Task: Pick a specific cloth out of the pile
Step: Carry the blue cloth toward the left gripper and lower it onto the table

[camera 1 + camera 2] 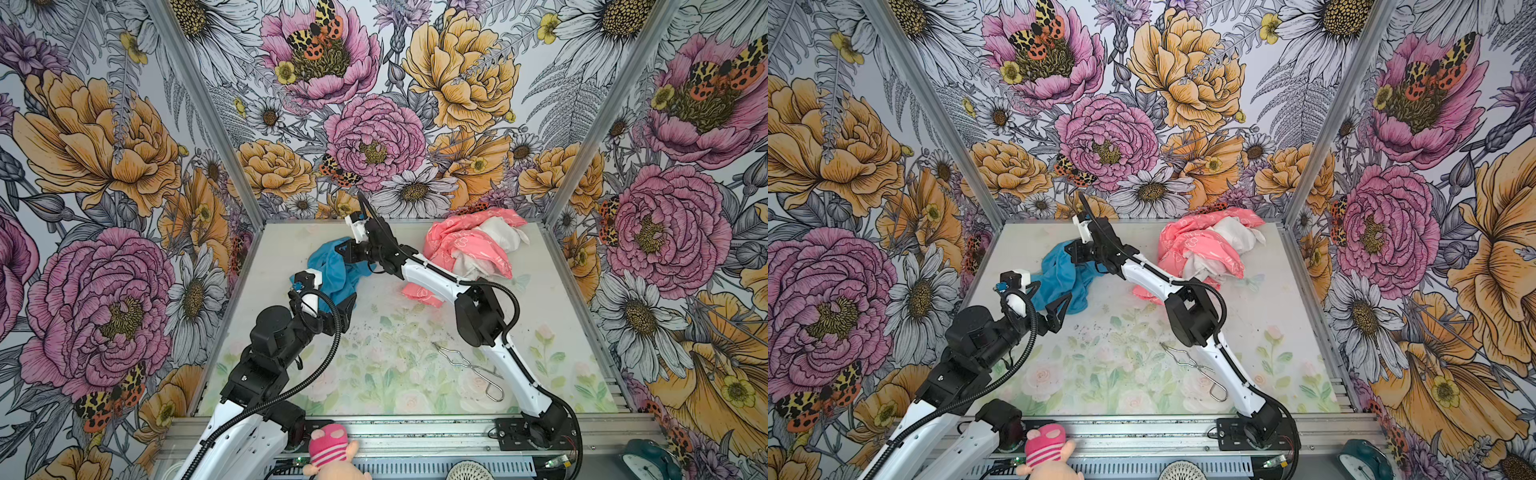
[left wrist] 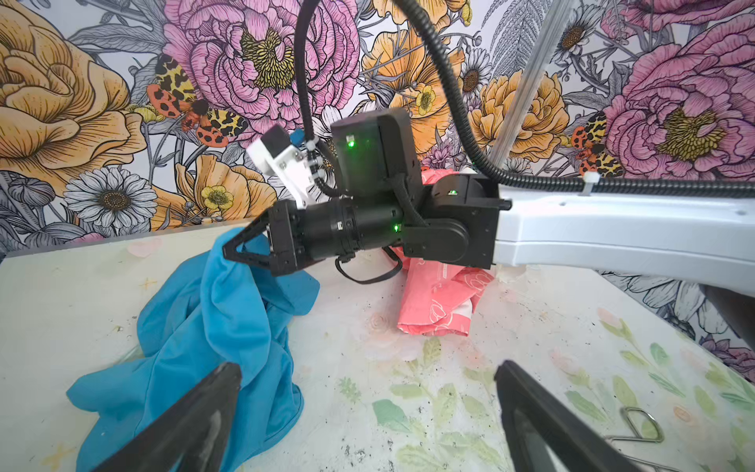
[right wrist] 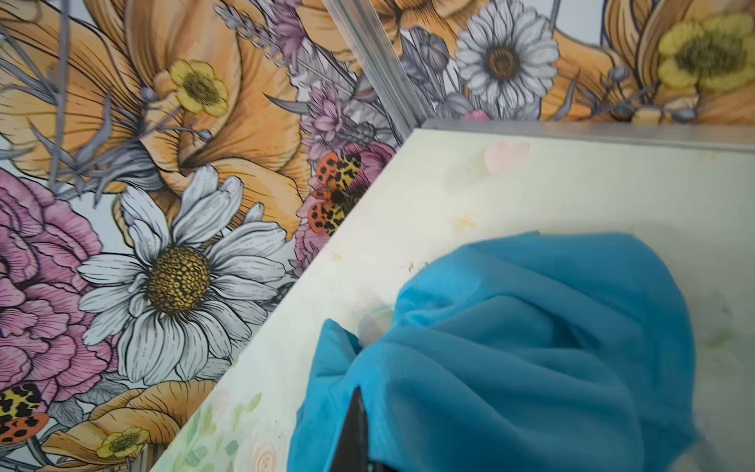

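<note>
The right claw (image 2: 229,250) is pinched tight shut on a top fold of the blue cloth (image 1: 332,270), so the cloth rises to a little peak there (the rest droops down onto the worktop (image 1: 415,386)). The left claw (image 2: 367,367) is wide open and holds nothing; it hangs by the cloth's 5 o'clock edge. In both top views the blue cloth sits at about 10 o'clock from the worktop's middle. The pile (image 1: 469,245) of pink and white cloths sits at 1 o'clock, apart from it. A pair of metal tongs lies at 4 o'clock.
</note>
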`<state>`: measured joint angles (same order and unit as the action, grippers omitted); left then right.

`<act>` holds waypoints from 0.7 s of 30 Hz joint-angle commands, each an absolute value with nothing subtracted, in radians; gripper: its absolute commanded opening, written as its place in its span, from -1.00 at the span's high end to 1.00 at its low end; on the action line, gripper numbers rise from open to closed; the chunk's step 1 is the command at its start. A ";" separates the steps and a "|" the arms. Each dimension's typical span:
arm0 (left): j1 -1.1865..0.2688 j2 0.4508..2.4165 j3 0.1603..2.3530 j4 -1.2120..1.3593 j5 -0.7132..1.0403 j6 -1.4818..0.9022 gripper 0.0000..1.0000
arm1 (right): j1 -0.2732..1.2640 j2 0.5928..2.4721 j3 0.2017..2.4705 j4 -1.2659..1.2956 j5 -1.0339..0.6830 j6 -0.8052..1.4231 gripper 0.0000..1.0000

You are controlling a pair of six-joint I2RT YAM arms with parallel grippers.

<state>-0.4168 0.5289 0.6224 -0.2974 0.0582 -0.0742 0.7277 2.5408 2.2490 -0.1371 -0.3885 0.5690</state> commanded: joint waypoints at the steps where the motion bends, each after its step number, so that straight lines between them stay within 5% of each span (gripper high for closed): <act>1: -0.417 0.515 0.607 -0.305 0.027 -0.059 -0.97 | 0.740 2.544 2.200 -0.169 -0.362 0.586 1.00; 21: -0.413 0.492 0.600 -0.306 -0.012 -0.058 -0.97 | 0.788 2.652 2.193 -0.298 -0.415 0.618 0.74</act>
<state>-0.4164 0.5037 0.6121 -0.3035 0.0143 -0.0708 0.7677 2.6061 2.1487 -0.2565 -0.3794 0.6128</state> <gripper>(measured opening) 0.986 0.125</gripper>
